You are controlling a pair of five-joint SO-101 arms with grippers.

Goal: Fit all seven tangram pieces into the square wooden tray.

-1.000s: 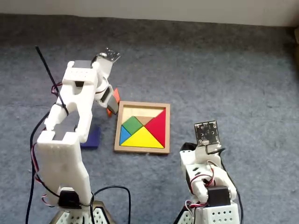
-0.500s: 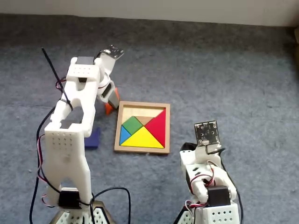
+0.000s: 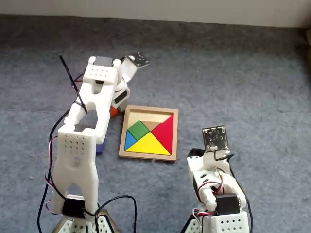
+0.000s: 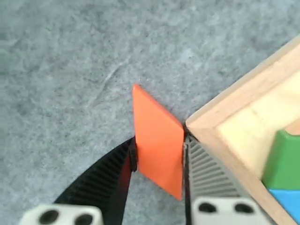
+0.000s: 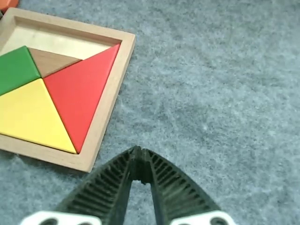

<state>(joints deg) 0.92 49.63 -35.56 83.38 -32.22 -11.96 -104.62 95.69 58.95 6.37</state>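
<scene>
Left wrist view showed the left gripper (image 4: pixel 159 157) pinching the orange piece (image 4: pixel 157 124) between its jaws, just outside a corner of the square wooden tray (image 4: pixel 220 110); in the high view the tray held green (image 3: pixel 138 130), brown (image 3: pixel 151 124), red (image 3: pixel 164 131), yellow (image 3: pixel 146 144) and light blue (image 3: pixel 129 140) pieces, its far strip bare; a dark blue piece (image 3: pixel 99 147) lay on the carpet (image 3: pixel 243 82) beside the tray, partly under the left arm; the right gripper (image 5: pixel 139 171) hung near the tray, jaws pressed together.

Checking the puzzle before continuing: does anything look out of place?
Two pieces are outside the square wooden tray: the orange parallelogram piece, clamped in the left gripper at the tray's corner, and a dark blue piece on the grey carpet nearby.
</scene>
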